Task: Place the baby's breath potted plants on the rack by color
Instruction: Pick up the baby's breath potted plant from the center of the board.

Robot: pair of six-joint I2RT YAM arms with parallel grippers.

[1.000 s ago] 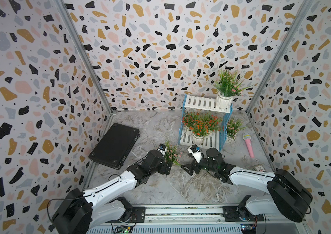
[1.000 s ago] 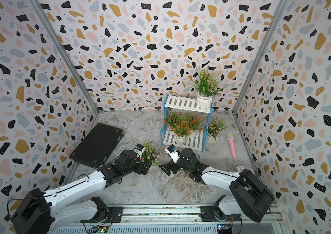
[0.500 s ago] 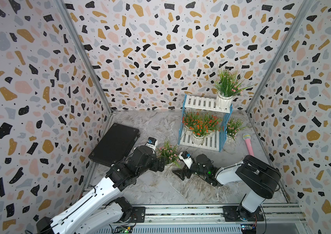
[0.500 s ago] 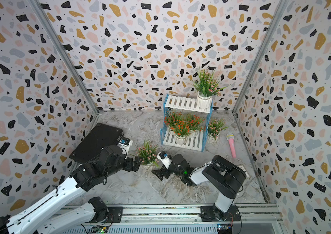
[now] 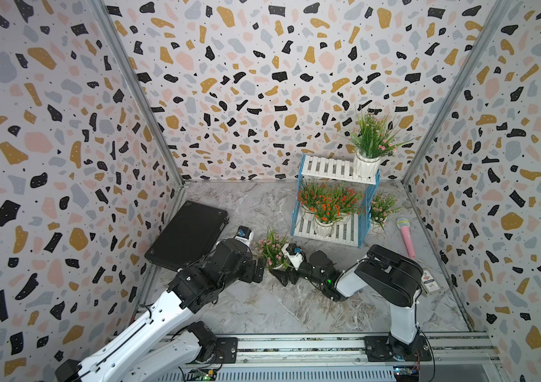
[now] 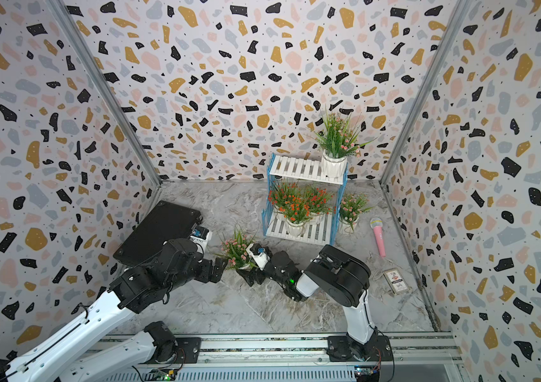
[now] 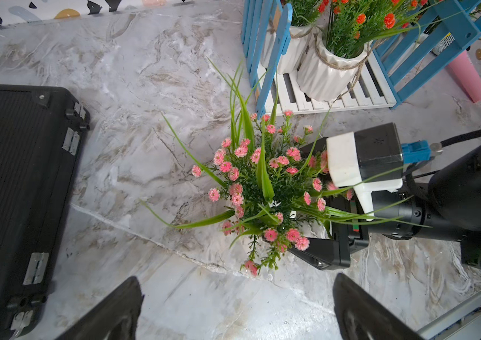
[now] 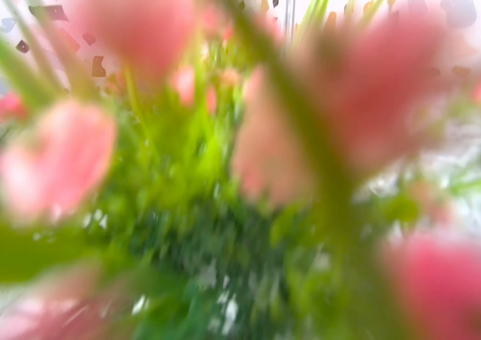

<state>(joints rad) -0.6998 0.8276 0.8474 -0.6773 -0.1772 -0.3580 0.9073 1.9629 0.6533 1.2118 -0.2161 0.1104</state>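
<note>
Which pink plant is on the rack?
The pink plant on the rack's top tier. The other two stand on the tabletop: one beside the rack, one in front.

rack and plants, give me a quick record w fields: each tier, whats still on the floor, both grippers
rack: two tiers, by the back wall
top tier: one top pink plant, at one end
lower tier: three orange-red plants
floor: pink plant beside the rack; pink plant between the arms
right gripper: open, jaws either side of the base of the plant between the arms
left gripper: open, empty, apart from that plant
</note>
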